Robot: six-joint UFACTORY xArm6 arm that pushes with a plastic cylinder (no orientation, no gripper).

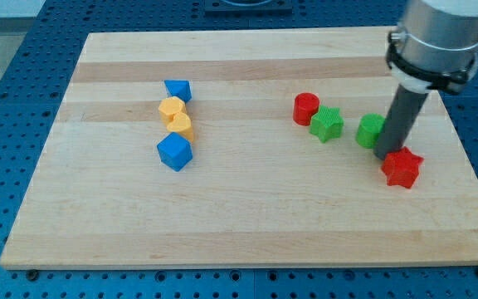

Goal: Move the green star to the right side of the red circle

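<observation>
Wooden surface (247, 232), pale, on a blue perforated base (23, 50).

Near the middle-right: red circle (306, 109), a short cylinder, upright. Just beside it, toward the view's right and slightly lower: green star (327, 124), touching or almost touching the circle; impossible to tell which. So already at the right side of the red circle, very close.

Further to the view's right: second green block (370, 131), a short cylinder, upright, partly hidden behind the rod. Just below and right of it: red star (402, 168).

Dark rod (403, 116) coming down from the grey arm body (435, 37) at the view's top right. My tip (386, 155) on the surface between the second green block and the red star, right against the green block's lower right edge and at the upper left of the red star. Apart from the green star, with the second green block in between.

No hand on this arm, only the rod; therefore nothing to report as apart, together or clamped.

At the view's left, a tight column of four blocks, well apart from the others: small blue block (177, 90) on top, yellow block (171, 108) under it, second yellow block (180, 125) under that, larger blue block (174, 153) at the bottom. Each touching its neighbour. Exact shapes difficult to make out.
</observation>
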